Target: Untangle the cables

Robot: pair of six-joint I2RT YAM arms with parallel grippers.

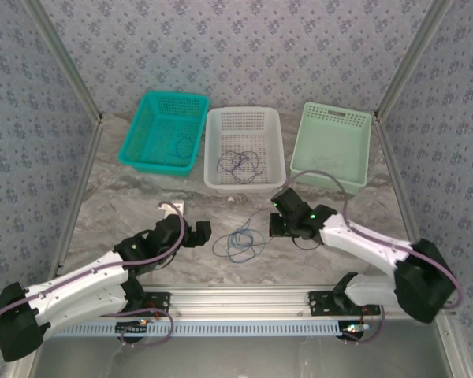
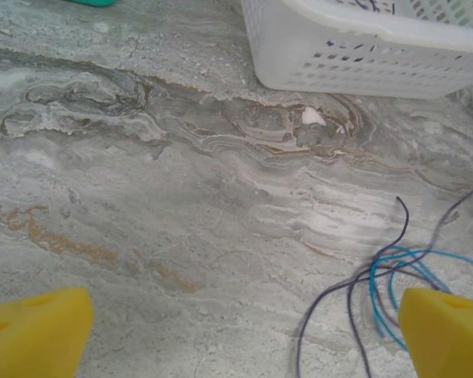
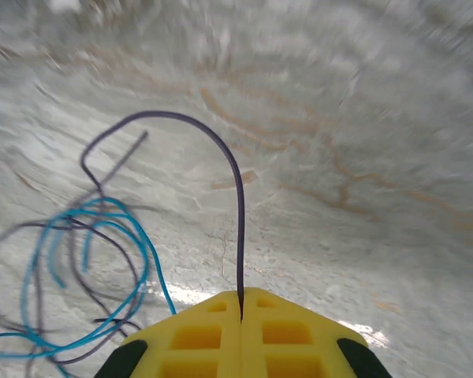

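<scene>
Right wrist: blurred cables (image 3: 142, 240), cut off left.

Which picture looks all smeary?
Right wrist view: the table is smeared, worst at the top, though the dark cable in the shut right pincer is sharp; left wrist view: crisp marble veins; top view: even light, soft shadows.

Soft, even light; one blurred wrist view.
From above we see bright, diffuse light, with only faint shadows beneath the arms (image 1: 87, 279) on the table (image 1: 126, 197). Our left wrist view is sharp; in the right wrist view the far table smears, while the cables (image 3: 240, 236) look crisper.
</scene>
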